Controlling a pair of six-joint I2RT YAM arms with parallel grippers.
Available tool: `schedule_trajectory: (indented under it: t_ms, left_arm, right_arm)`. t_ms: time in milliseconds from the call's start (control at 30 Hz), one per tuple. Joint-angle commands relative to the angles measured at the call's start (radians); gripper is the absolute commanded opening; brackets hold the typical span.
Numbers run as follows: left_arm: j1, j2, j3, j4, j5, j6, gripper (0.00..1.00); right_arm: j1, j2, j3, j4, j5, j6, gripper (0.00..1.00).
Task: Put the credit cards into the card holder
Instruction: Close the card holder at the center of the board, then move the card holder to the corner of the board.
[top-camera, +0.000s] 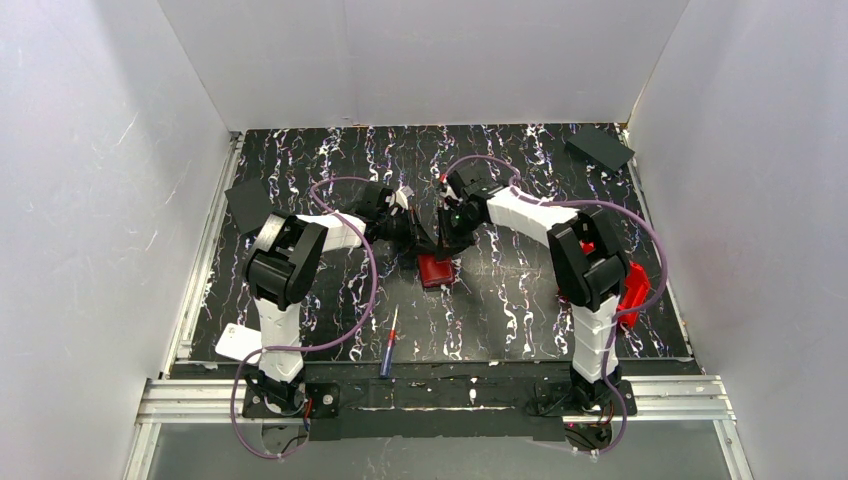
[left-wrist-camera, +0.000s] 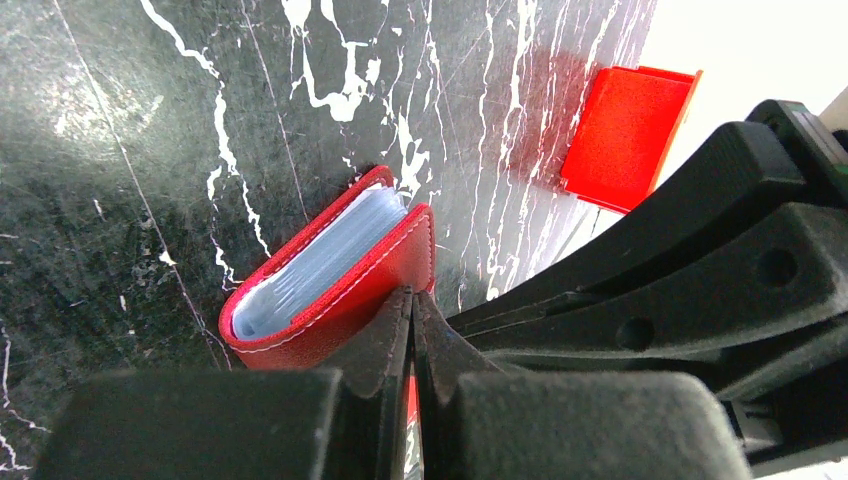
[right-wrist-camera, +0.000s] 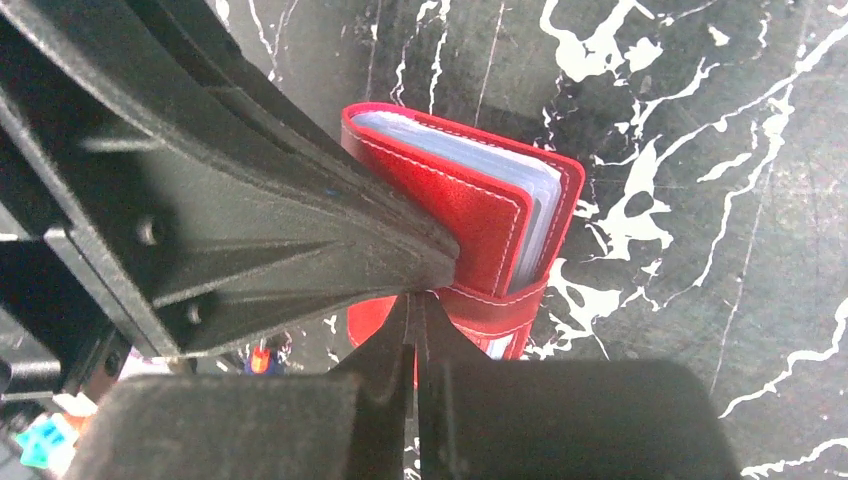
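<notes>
At the left, near the left arm's base, a pale, thin rectangular credit card (top-camera: 238, 343) lies flat on the black, white-veined marble-patterned table (top-camera: 500, 325), well apart from the action. A flat black square (top-camera: 248, 203) lies further back. The left pincer (left-wrist-camera: 411, 300) has its fingers pressed together, apparently pinching the edge of one cover of the small red folding card holder (left-wrist-camera: 330, 280). The holder stands mid-table with its grey-blue pockets pressed together. A slim blue-and-red screwdriver-like tool (top-camera: 388, 345) lies near the front edge. The right pincer (right-wrist-camera: 415, 305) is likewise closed, seemingly on the holder's red strap.

The step in hand looks like spreading the holder open; whether any card sits inside I cannot tell. Next, both pincers must let go, and the card must be fetched from the left. The two pincers crowd each other over the holder, which leaves little room. To the right sits a red open-topped plastic bin (top-camera: 632, 290), and a second black square (top-camera: 600, 148) lies in the far corner.
</notes>
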Motion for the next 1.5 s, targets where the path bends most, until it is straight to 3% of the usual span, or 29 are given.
schedule_trajectory:
  t_ms: [0,167,300,367,500,567,667,833,900,1000,1133,1233,1333,1433,1467]
  left_arm:
    - [-0.034,0.058,-0.064,-0.139,-0.128,0.052,0.0]
    - [-0.035,0.054,-0.066,-0.138,-0.125,0.052,0.0]
    - [-0.034,0.047,-0.063,-0.142,-0.121,0.057,0.0]
    - [-0.034,0.037,-0.053,-0.157,-0.113,0.067,0.0]
    - [-0.034,0.006,0.013,-0.236,-0.097,0.103,0.0]
    - [-0.031,0.001,0.072,-0.284,-0.071,0.12,0.0]
    - [-0.011,-0.025,0.14,-0.3,-0.023,0.105,0.03]
    - [0.032,-0.106,0.295,-0.422,0.029,0.145,0.25]
    - [0.091,-0.214,0.303,-0.516,0.029,0.212,0.34]
    - [0.199,-0.447,0.174,-0.641,-0.022,0.312,0.44]
    - [0.229,-0.665,0.001,-0.701,-0.11,0.354,0.52]
    - [0.238,-0.782,-0.133,-0.688,-0.183,0.352,0.53]
    - [0.239,-0.795,-0.159,-0.672,-0.179,0.345,0.53]
    - [0.24,-0.798,-0.179,-0.654,-0.188,0.336,0.53]
    - [0.24,-0.797,-0.185,-0.649,-0.191,0.335,0.53]
  right_arm:
    - [0.154,0.404,-0.156,-0.067,0.558,0.004,0.01]
    - [0.208,0.43,-0.154,-0.081,0.643,0.025,0.01]
    - [0.21,0.392,-0.173,-0.007,0.527,-0.019,0.01]
    - [0.199,0.282,-0.175,0.041,0.413,-0.064,0.26]
    - [0.151,0.063,-0.096,0.064,0.256,-0.105,0.58]
    - [0.12,-0.011,-0.034,0.04,0.212,-0.121,0.67]
    - [0.076,-0.09,0.027,-0.004,0.155,-0.152,0.74]
    - [0.063,-0.25,-0.085,0.031,0.151,-0.255,0.85]
    - [0.106,-0.367,-0.213,0.151,0.272,-0.297,0.91]
    - [0.225,-0.383,-0.242,0.216,0.517,-0.333,0.9]
    - [0.335,-0.261,-0.21,0.222,0.795,-0.379,0.9]
    - [0.356,-0.139,-0.201,0.246,1.012,-0.376,0.74]
    - [0.352,-0.088,-0.197,0.286,1.021,-0.374,0.65]
    - [0.321,-0.031,-0.147,0.296,1.043,-0.349,0.4]
    - [0.301,-0.014,-0.127,0.304,1.054,-0.346,0.37]
